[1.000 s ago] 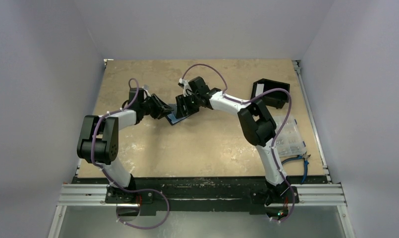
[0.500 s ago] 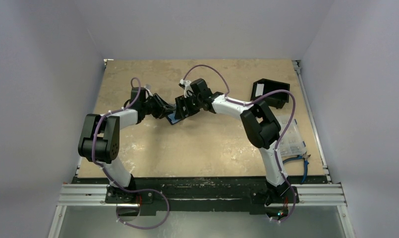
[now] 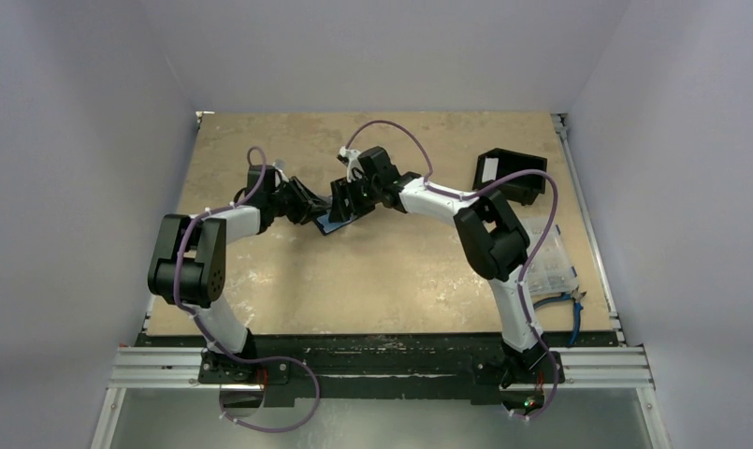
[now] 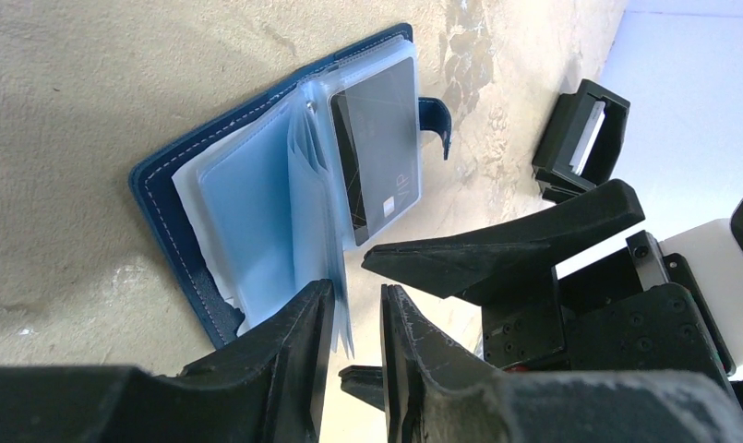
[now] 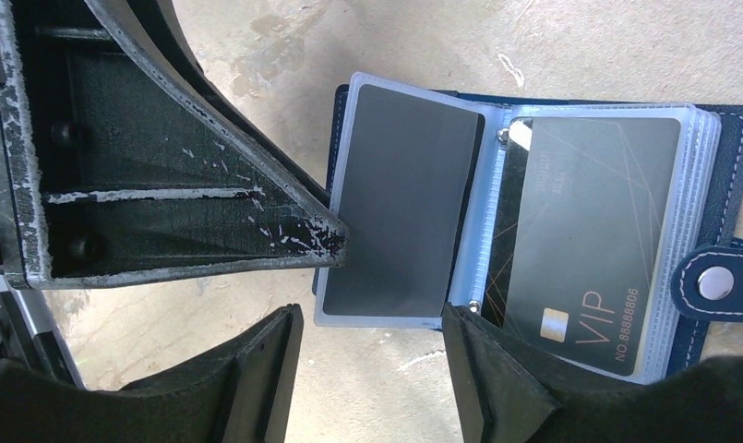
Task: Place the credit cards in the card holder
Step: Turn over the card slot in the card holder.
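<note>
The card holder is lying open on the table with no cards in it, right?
Not quite. The card holder does lie open on the table, but it holds cards: the right wrist view shows a plain grey card in one sleeve and a VIP card in the facing one.

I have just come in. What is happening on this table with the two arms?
Both arms are working on a navy card holder that lies open on the table. The left tool pinches some of its clear sleeve pages, so the sleeves stand spread. The right tool hangs open just above, holding nothing. A plain dark card sits in the left sleeve and a VIP card in the right one.
</note>
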### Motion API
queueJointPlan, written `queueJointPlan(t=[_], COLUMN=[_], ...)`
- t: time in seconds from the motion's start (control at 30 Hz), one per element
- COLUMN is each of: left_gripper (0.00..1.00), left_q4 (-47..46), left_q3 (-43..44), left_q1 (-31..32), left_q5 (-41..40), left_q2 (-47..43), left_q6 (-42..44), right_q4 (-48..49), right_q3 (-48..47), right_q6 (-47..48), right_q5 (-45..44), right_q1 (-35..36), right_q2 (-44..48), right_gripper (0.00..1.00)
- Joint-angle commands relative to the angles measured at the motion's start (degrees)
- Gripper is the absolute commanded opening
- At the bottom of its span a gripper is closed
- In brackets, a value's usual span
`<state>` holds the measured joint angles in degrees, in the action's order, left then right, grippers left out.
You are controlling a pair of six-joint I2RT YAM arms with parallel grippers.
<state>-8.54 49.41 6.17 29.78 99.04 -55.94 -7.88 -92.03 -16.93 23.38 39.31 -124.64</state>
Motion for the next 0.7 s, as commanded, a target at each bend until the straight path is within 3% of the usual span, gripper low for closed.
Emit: queueJointPlan(t=[0.0, 0.4, 0.67], left_gripper=[0.29, 0.29, 0.29], left_q4=[-1.1, -0.5, -0.3], left_q3=[2.2, 2.3, 2.3], left_q1=[0.4, 0.3, 0.3], left_q5=[0.2, -0.1, -0.1], left_q2=[0.1, 0.4, 0.4], left_q6=[1.0, 1.9, 2.2], right_q4=[0.3, 0.5, 2.2], right_q3=[-2.6, -2.3, -1.3], right_q6=[-0.7, -1.7, -3.1], right_q5=[-2.1, -2.5, -0.1], right_q1=[0.1, -0.8, -1.6], right_q2=[0.7, 1.4, 1.9], right_gripper=[0.64, 0.50, 0.54])
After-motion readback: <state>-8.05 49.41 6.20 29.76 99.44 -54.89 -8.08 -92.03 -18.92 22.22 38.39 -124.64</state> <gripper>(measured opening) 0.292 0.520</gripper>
